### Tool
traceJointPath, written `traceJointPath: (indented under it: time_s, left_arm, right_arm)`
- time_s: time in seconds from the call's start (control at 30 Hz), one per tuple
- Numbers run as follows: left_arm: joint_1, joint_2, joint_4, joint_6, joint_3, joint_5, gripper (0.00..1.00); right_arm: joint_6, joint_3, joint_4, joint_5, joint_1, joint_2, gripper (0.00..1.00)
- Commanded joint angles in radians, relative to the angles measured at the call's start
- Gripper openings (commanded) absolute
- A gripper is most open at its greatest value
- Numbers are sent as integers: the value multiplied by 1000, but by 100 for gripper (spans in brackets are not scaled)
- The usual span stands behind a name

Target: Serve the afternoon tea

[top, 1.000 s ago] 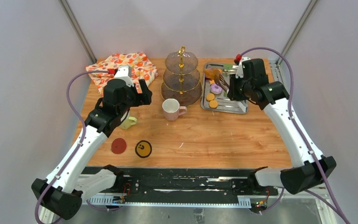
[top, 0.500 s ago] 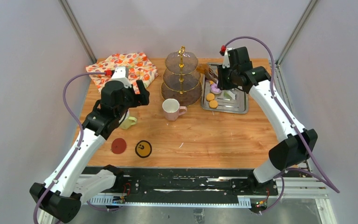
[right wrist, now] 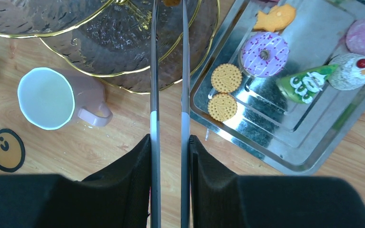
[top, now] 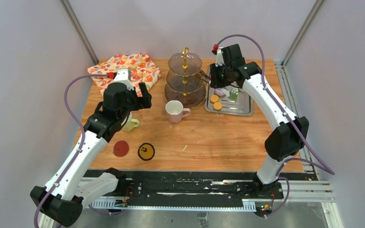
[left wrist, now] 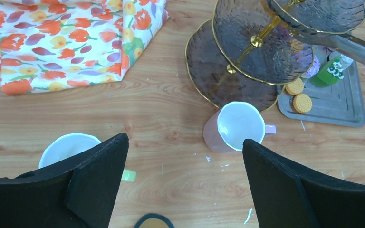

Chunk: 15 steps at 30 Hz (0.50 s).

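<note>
Top view: the right tool [top: 217, 77] hangs at the stand's [top: 185, 78] right rim, above the tray's [top: 240, 108] edge; advance slowly, clear of the gold rims.

Left wrist: the left tool [left wrist: 184, 142] gapes empty over bare desk [left wrist: 171, 118], between the yellow-green mug [left wrist: 69, 147] and the pink mug [left wrist: 235, 126].

Right wrist: its jaws pinch the metal tongs [right wrist: 154, 71], blades overlying the lower tiers; pastries [right wrist: 264, 52] sit on the tray.

- The right hand [right wrist: 170, 145] clamps metal tongs [right wrist: 154, 71], their arms reaching over the glass stand [right wrist: 100, 42].
- A pink mug [right wrist: 52, 97] stands on the table [right wrist: 123, 130] just beside the stand.
- A steel tray [right wrist: 285, 137] holds two round biscuits [right wrist: 226, 77], a purple doughnut [right wrist: 264, 52] and a green cake [right wrist: 306, 83].
</note>
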Motion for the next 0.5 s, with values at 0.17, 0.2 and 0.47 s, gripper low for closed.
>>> traceJointPath:
  time_s: [0.17,0.2,0.47]
  left_arm:
    - [-6,-9,0,5,14,-16,95]
    - [-6,-7,2,5,13,-17,95]
    - [-6,2,2,7,20,-12,95]
  right_arm:
    - [33,13,80,-66,16,27,25]
    - [37,14,83,-67,16,28,30]
    - [42,19,93,-72,16,19,43]
